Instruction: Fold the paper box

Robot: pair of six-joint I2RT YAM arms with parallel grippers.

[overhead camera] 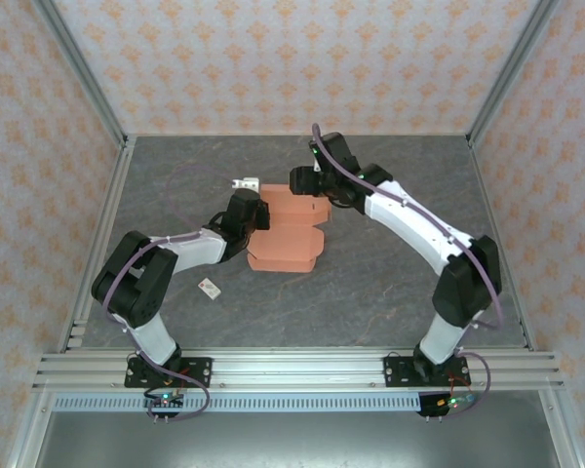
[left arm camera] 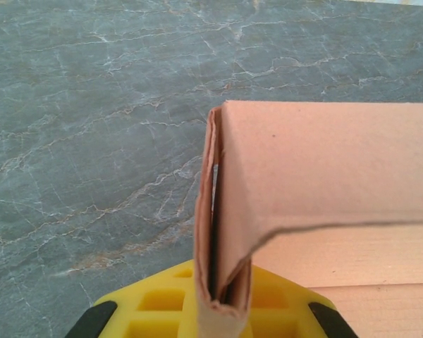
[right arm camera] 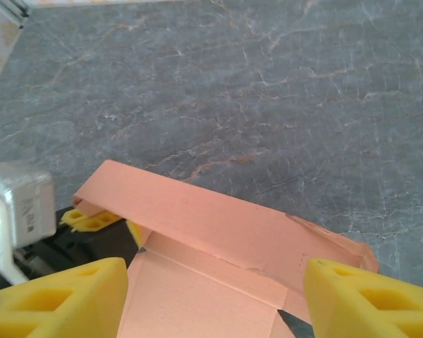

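Aluminium rail, near edge: runs left to right and carries both arm bases.

Bench: dark grey stone-pattern top with pale veins, flat and matt. It is framed by metal posts at the left and right edges.

Walls: pale wallpaper with a repeating orange motif, on the left, far and right sides.

Paper box: salmon-orange card near the middle of the bench, slightly left and far. It is partly folded, with flat panels lying on the bench and one long wall raised.

Left gripper: at the left side of the box. Its yellow fingers are pressed together, pinching a doubled card flap that stands upright.

Right gripper: at the far side of the box, fingers spread wide with the card between and below them. No contact is visible.

Small white tag: lies on the bench near the left arm, apart from the box.
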